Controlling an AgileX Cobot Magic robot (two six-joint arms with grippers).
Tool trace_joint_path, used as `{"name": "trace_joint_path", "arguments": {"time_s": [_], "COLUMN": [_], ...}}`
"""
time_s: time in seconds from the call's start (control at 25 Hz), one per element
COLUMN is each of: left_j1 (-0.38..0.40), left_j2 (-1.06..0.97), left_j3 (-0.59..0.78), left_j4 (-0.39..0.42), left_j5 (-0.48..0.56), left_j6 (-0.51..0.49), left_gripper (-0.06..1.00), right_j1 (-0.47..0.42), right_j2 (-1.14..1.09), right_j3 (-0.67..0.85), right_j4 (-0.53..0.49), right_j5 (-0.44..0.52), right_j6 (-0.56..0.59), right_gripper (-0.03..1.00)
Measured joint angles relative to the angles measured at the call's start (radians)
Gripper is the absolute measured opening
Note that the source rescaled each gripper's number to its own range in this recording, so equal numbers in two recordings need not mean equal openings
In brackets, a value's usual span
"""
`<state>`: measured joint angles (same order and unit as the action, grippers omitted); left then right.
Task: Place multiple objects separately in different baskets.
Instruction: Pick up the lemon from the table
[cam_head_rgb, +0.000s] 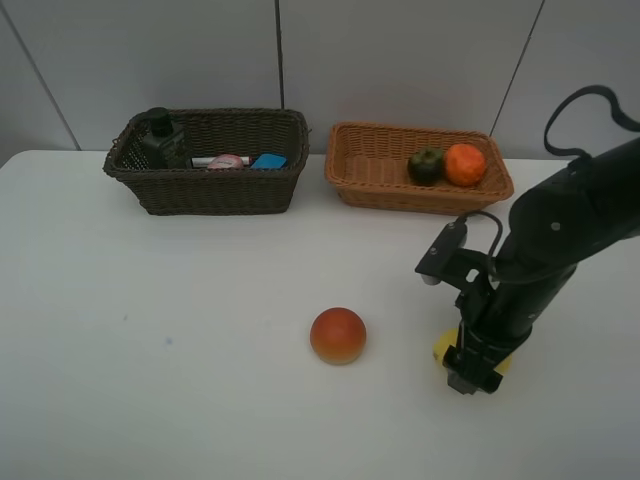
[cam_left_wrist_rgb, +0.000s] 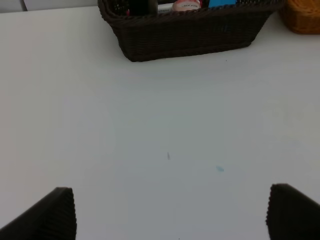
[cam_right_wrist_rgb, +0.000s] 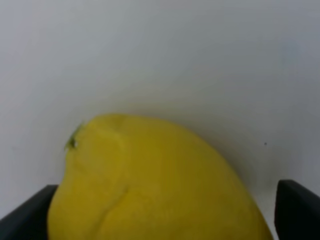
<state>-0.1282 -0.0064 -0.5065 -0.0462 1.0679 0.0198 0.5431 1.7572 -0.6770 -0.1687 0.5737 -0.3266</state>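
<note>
the right gripper (cam_head_rgb: 474, 378) stands tip-down over the table (cam_head_rgb: 150, 350) with its jaws spread wide, and the lemon (cam_head_rgb: 443, 347) lies right between them, resting on the table. in the right wrist view the lemon (cam_right_wrist_rgb: 155, 185) fills nearly the whole gap between the two dark fingers (cam_right_wrist_rgb: 297, 210); its stem end points away from the camera. one finger sits close against the lemon's side, the other just beside it with a thin strip of table showing, so the jaws straddle the fruit and are not closed on it. the peach (cam_head_rgb: 338, 335) lies on the table well apart from these jaws, toward the middle. far beyond the jaws stands the light basket (cam_head_rgb: 400, 190), holding the mangosteen (cam_head_rgb: 426, 165) and the orange (cam_head_rgb: 465, 164) side by side and touching. the left gripper (cam_left_wrist_rgb: 170, 215) has its jaws open too, with only bare table between them; the dark basket (cam_left_wrist_rgb: 185, 37) stands well ahead of them, with a pump bottle (cam_head_rgb: 160, 140) in it.
</note>
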Motion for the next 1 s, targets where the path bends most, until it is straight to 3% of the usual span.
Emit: {"name": "trace_joint_path", "arguments": {"time_s": [0.52,0.6,0.64,0.68,0.72,1.0], "left_j1": [0.000,0.000,0.000,0.000,0.000,0.000], "left_j2": [0.000,0.000,0.000,0.000,0.000,0.000], "left_j3": [0.000,0.000,0.000,0.000,0.000,0.000], "left_j4": [0.000,0.000,0.000,0.000,0.000,0.000], "left_j5": [0.000,0.000,0.000,0.000,0.000,0.000], "left_j6": [0.000,0.000,0.000,0.000,0.000,0.000], "left_gripper": [1.00,1.00,1.00,1.00,1.00,1.00], "right_j1": [0.000,0.000,0.000,0.000,0.000,0.000], "right_j2": [0.064,0.064,0.064,0.064,0.064,0.064], "right_j3": [-0.008,-0.008,-0.008,-0.008,-0.008,-0.008], "right_j4": [-0.002,-0.002,-0.001,-0.001,-0.002,-0.001], "right_j5": [-0.001,-0.001,-0.003,-0.005,-0.007,-0.006], "right_j6": [-0.001,-0.001,-0.001,-0.001,-0.001,0.003], "right_gripper": [0.93,0.83,0.68,0.45,0.34,0.34]}}
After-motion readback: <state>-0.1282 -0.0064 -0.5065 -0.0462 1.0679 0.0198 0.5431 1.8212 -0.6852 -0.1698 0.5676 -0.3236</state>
